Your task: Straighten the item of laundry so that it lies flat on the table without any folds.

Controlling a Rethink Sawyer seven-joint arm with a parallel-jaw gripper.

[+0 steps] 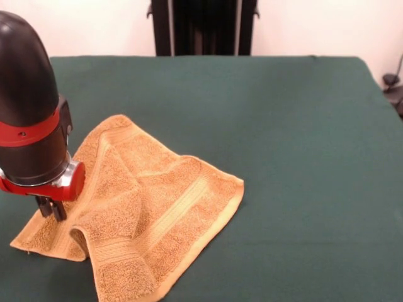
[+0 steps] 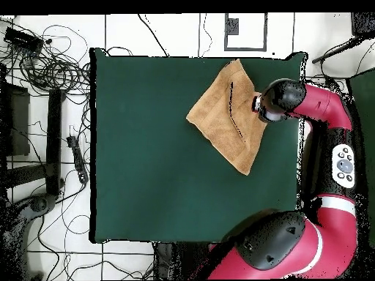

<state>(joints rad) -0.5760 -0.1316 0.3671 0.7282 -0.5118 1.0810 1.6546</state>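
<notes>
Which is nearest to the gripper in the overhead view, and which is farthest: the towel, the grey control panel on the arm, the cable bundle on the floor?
From the gripper:
1. Towel, directly beside it.
2. Control panel, lower right.
3. Cable bundle, off the table's far left.

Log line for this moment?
gripper: low over towel edge | towel: folded, not flat | table: towel near corner

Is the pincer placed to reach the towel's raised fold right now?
Probably yes. The pincer hangs right over the towel, at its edge beside the raised fold, and nothing lies between them. It is shut.
</notes>
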